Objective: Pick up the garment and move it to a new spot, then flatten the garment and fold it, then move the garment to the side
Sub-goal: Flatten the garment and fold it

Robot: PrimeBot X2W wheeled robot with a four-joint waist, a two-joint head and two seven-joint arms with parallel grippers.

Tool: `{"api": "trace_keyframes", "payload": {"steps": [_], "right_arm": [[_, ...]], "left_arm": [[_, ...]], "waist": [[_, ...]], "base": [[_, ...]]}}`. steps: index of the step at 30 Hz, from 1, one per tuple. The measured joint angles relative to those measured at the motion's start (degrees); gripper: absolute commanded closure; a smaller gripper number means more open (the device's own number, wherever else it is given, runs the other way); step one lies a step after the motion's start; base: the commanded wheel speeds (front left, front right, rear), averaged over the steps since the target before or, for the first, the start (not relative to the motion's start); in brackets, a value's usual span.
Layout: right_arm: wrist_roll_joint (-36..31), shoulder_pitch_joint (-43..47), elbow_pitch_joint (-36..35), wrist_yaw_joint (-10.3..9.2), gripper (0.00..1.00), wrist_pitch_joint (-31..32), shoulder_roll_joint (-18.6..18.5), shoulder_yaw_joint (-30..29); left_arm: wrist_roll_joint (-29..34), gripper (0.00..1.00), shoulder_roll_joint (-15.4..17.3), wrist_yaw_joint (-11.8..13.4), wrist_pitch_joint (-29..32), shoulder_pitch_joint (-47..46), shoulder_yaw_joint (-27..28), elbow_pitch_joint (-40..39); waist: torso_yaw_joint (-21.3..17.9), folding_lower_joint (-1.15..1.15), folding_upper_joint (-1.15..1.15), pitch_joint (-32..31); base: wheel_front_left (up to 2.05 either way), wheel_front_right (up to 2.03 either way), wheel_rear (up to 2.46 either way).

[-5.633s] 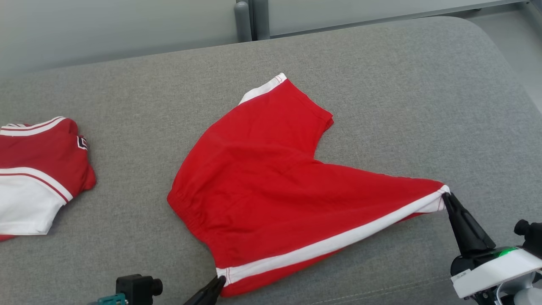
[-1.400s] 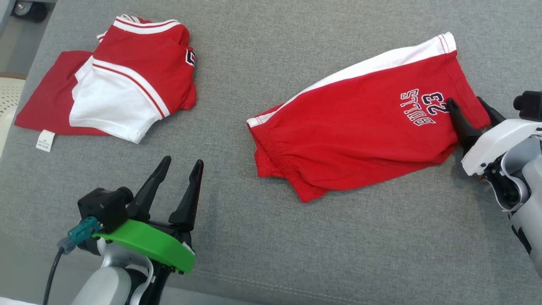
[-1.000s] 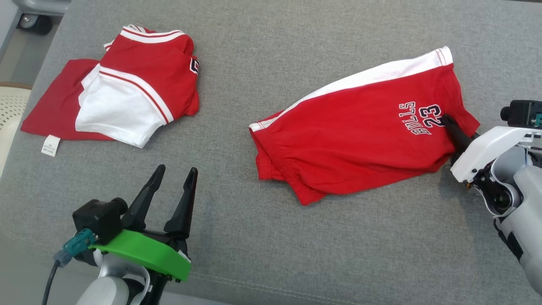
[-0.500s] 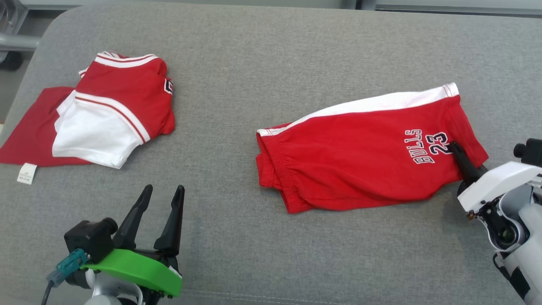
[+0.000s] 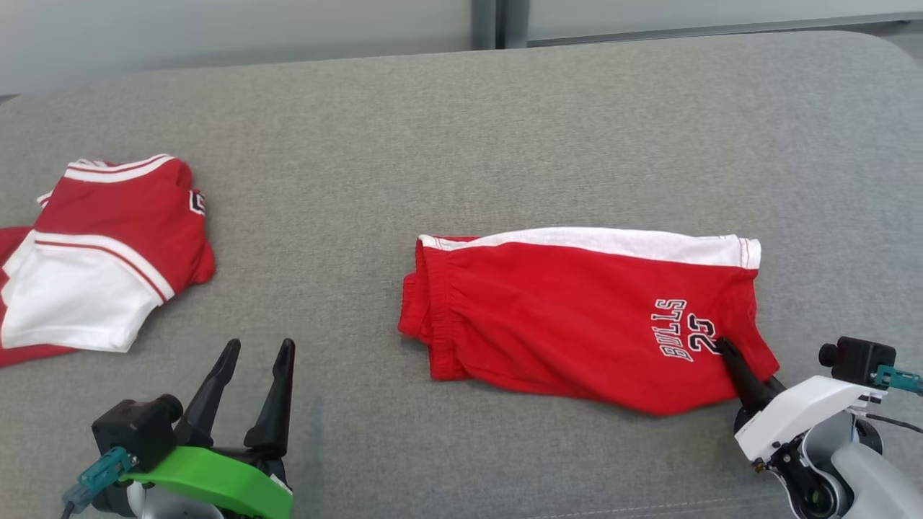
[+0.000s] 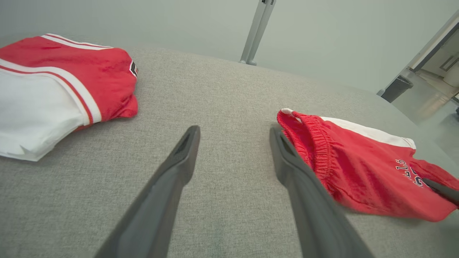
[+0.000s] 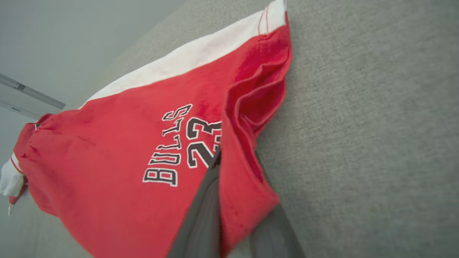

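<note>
The garment is a pair of red shorts with a white side stripe and "BULLS 23" lettering, folded in half on the grey cushion. My right gripper is shut on the leg hem at the garment's right end; in the right wrist view the red hem is pinched between the two fingers. My left gripper stands open at the lower left, apart from the garment. In the left wrist view the shorts' waistband lies just right of the open fingers.
A second red and white garment lies folded at the cushion's left end, also in the left wrist view. A metal post and a pale wall stand behind the cushion. Bare grey fabric separates the two garments.
The head camera has shifted. The shorts, gripped at the hem by my right gripper, have swung from slanted to lying level across the cushion. The left gripper has opened.
</note>
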Motion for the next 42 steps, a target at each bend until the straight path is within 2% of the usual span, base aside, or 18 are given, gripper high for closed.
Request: {"api": "trace_keyframes", "payload": {"steps": [1,2,5,6,7,10,21,30,31,32,34,42], "right_arm": [[-0.42,0.24,0.0,0.0,0.65,-0.03,-0.15,0.38],[-0.62,0.44,0.03,0.0,0.58,-0.15,-0.29,0.51],[-1.21,0.63,0.12,0.0,0.55,-1.01,-0.92,0.27],[-1.29,0.71,0.16,0.0,0.44,-1.41,-1.26,0.0],[-1.38,0.89,0.22,-0.01,0.02,-1.55,-1.7,-0.33],[-1.75,1.57,0.34,-0.04,0.0,-1.98,-2.66,-1.01],[-1.58,1.48,2.1,-0.59,0.0,-1.93,-2.21,-1.55],[-1.46,-0.31,5.37,-0.62,0.0,1.18,-1.79,-0.55],[-1.37,-0.86,5.78,-0.62,0.07,1.3,-1.63,-0.49],[-1.26,-1.26,6.0,-0.62,0.35,1.71,-1.42,-0.48],[-0.76,-2.1,6.43,-0.62,1.0,2.18,-0.69,-0.37],[1.58,-3.23,6.54,-0.54,1.0,2.58,0.11,-1.15]], "left_arm": [[0.0,0.0,-0.02,0.0,0.0,0.0,-0.02,-0.19],[0.0,0.0,-0.03,0.0,0.0,0.0,-0.05,-0.36],[0.0,0.0,-0.09,0.0,0.01,-0.01,-0.53,-0.77],[0.0,0.0,-0.14,0.0,0.04,-0.01,-0.9,-0.81],[0.0,0.0,-0.27,0.0,0.09,-0.02,-1.33,-0.86],[0.0,0.0,-0.75,0.0,0.1,-0.02,-1.78,-1.09],[0.1,0.0,-1.04,0.43,0.6,-0.02,-1.87,-1.44],[0.86,0.0,-0.98,0.43,1.07,-0.03,-1.96,-2.26],[1.01,0.0,-0.97,0.43,1.1,-0.03,-1.97,-2.27],[1.03,0.0,-0.96,0.44,1.1,-0.03,-1.96,-2.29],[1.03,0.0,-0.89,0.47,1.11,-0.03,-1.79,-2.33],[1.09,0.0,-0.34,0.49,1.33,-0.01,-0.69,-1.55]], "waist": [[-0.66,0.0,0.0,-0.19],[-1.27,0.0,0.0,-0.38],[-2.82,0.0,0.0,-0.97],[-3.15,0.0,0.0,-1.21],[-3.37,0.0,0.0,-1.5],[-3.52,0.0,0.0,-2.13],[-1.3,0.0,0.0,-2.34],[1.08,0.0,0.0,-2.18],[1.31,0.0,0.0,-2.16],[1.51,0.0,0.0,-2.14],[1.84,0.0,0.0,-2.12],[2.69,0.0,0.0,-2.65]], "base": [[0.0,0.0,0.0],[0.0,0.0,0.0],[0.0,0.0,0.0],[0.0,0.0,0.0],[0.0,0.0,0.0],[0.0,0.0,0.0],[0.0,0.0,0.0],[0.0,0.0,0.0],[0.0,0.0,0.0],[0.0,0.0,0.0],[0.0,0.0,0.0],[0.0,0.0,0.0]]}}
